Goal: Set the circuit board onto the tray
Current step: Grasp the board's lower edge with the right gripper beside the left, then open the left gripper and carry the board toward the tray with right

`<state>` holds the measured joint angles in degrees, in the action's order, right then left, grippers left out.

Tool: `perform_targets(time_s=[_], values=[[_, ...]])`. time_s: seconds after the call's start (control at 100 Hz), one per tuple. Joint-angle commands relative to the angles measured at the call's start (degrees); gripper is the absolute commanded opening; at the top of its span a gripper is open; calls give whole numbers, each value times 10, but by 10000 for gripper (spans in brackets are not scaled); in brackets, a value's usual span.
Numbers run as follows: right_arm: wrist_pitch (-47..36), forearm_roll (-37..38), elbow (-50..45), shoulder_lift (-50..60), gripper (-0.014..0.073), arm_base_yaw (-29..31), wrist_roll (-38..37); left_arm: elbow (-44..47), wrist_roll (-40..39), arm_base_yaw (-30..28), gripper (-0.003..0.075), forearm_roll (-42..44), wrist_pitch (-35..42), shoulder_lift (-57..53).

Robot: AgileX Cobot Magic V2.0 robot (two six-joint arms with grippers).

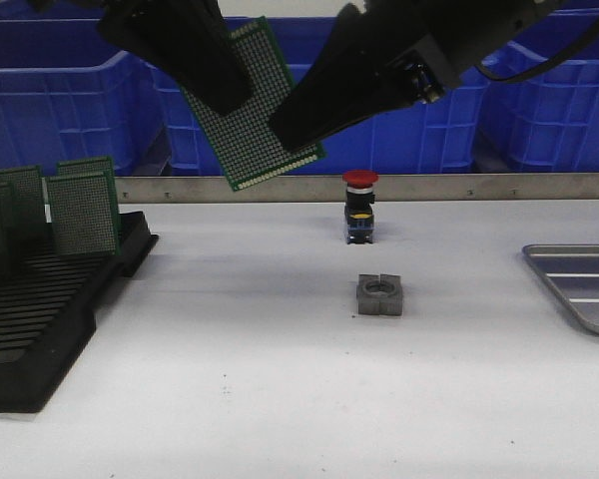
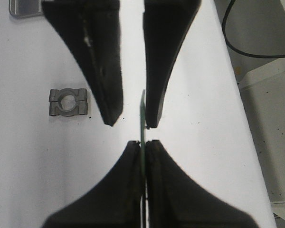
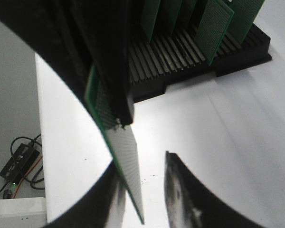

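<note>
A green perforated circuit board (image 1: pixel 250 120) hangs tilted high above the table, in front of the blue bins. My left gripper (image 1: pixel 235 98) is shut on its upper part; the left wrist view shows the board edge-on (image 2: pixel 143 109), pinched in that gripper (image 2: pixel 143 142). My right gripper (image 1: pixel 290 135) is open at the board's lower right corner. In the right wrist view the board (image 3: pixel 126 156) passes between its spread fingers (image 3: pixel 142 161), close to one and apart from the other. The silver tray (image 1: pixel 579 284) lies at the table's right edge, partly out of frame.
A black slotted rack (image 1: pixel 50 289) holding several more green boards stands at the left. A red-capped push button (image 1: pixel 359 205) and a grey split clamp block (image 1: pixel 380 295) sit mid-table. Blue bins (image 1: pixel 60 90) line the back behind a metal rail.
</note>
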<state>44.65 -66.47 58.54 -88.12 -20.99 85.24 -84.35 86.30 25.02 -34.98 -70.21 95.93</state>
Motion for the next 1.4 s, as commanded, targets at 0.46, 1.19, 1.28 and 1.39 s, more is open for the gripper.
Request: perform_targets(time_s=[0.46,1.19,1.28,1.39], values=[[35,-30,19,18,-69,0,6,-18,-6,4,381,-39,-24,-27],[165,57,19,81,-69,228,-90,-18,-6,4,554,-39,-24,-27],[152,57,19,74,-69,282,-123,-18,-6,4,554,-39,-24,-27],[137,57,19,55,-69,345,-169,-18,-6,4,554,-39,-24,-27]])
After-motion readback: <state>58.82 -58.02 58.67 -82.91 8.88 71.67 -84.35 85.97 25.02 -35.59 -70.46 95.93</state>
